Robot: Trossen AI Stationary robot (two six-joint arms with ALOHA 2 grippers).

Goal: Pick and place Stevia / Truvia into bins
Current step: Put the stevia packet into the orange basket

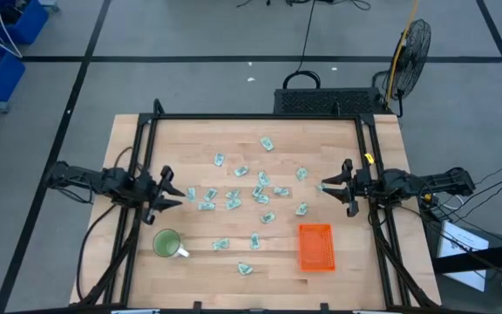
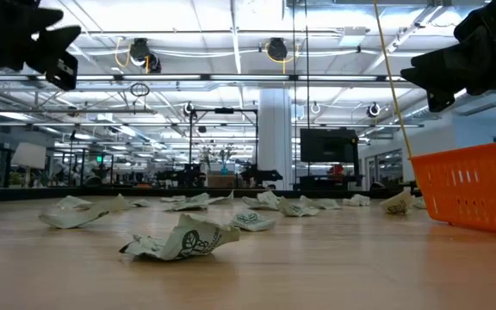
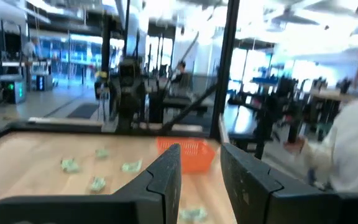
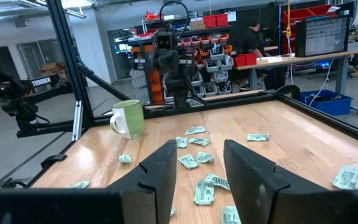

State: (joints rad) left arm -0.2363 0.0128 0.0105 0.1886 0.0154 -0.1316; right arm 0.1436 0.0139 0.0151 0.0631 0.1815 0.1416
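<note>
- The table (image 1: 138, 131) is a pale wooden top with a dark frame along both sides; an arm reaches in over each side edge.
- The left gripper (image 1: 171, 191) hangs above the left edge with its fingers apart; the left wrist view shows a clear gap between them and nothing in it.
- The right gripper (image 1: 332, 186) hangs above the right side, also spread and empty; the right wrist view looks between its fingers across the sachets.
- The tray (image 1: 315, 247) lies at the front right, long axis running front to back, and looks empty, so no sachet seems placed yet.
- A green mug (image 1: 166, 243) stands at the front left, near the left arm.
- The sachets (image 1: 234, 202) lie scattered over the middle of the table, between the two grippers, all outside the tray; in the low view they look crumpled.
- One sachet (image 1: 301, 174) lies just inward of the right gripper's tips; another (image 1: 301, 208) sits between that gripper and the tray.
- Judgement: the right arm is the nearer one to both tray and these sachets, so a short reach inward and down, then back toward the front, would do.
</note>
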